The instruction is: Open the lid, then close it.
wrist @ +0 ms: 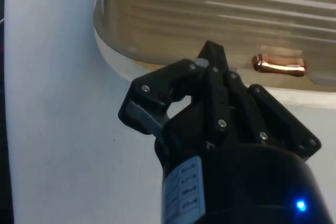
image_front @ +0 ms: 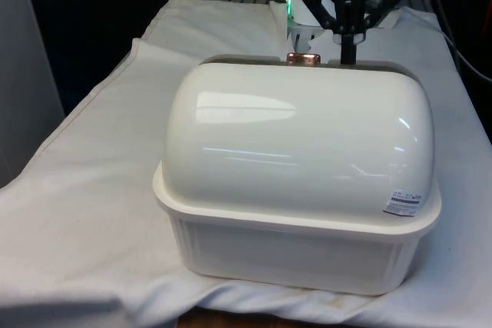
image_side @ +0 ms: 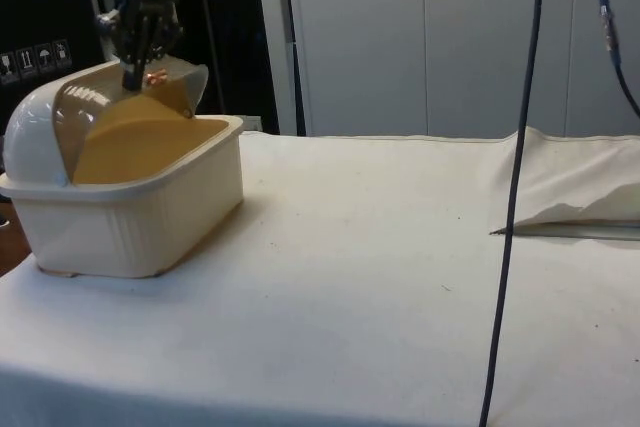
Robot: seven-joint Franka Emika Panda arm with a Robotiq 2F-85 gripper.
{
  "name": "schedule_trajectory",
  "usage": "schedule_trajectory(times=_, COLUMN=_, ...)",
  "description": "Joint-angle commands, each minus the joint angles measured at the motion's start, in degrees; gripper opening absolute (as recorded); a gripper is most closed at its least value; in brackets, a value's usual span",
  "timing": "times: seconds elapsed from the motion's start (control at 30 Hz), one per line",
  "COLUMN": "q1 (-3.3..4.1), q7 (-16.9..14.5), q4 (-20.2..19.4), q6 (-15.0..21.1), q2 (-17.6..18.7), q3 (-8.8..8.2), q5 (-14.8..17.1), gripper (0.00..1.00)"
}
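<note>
We see a cream bread box point(image_front: 300, 190) standing on the table's white cloth point(image_side: 400, 277), directly below the claw point(image_front: 347, 55). The box has a ribbed rectangular base point(image_side: 130, 227) with a flared rim and a glossy domed back shell point(image_front: 300, 136). A small white printed label point(image_front: 405, 203) sits on the shell's lower corner at the front view's right.

The lid point(image_side: 130, 107) is a translucent, smoke-tinted curved panel with faint horizontal ridges. In the side view it stands partly raised, leaving the tan interior point(image_side: 140, 147) of the box exposed beneath the claw. A shiny copper-coloured handle point(wrist: 279, 65) is fixed near the lid's edge, just beside the claw tip.

We find the claw's two black fingers point(wrist: 212, 59) drawn together to a single point, with no gap visible between them. The tip rests at the lid's edge next to the handle; we cannot tell whether it pinches the lid.
</note>
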Motion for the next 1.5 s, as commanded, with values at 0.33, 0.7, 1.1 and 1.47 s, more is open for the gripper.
schedule_trajectory(times=0.33, q1=0.06, q7=2.0, q4=-4.6, q6=0.1, q2=-1.9, q3=1.55, q5=0.6, gripper=0.00)
schedule_trajectory(times=0.7, q1=-0.23, q7=2.1, q4=-8.8, q6=-2.3, q2=-4.8, q3=2.92, q5=2.6, gripper=0.00)
schedule_trajectory(times=1.1, q1=-0.06, q7=2.3, q4=-13.1, q6=-6.3, q2=-9.7, q3=3.15, q5=3.3, gripper=0.00)
schedule_trajectory(times=1.47, q1=0.06, q7=2.1, q4=-17.2, q6=-10.2, q2=-15.9, q3=3.27, q5=2.6, gripper=0.00)
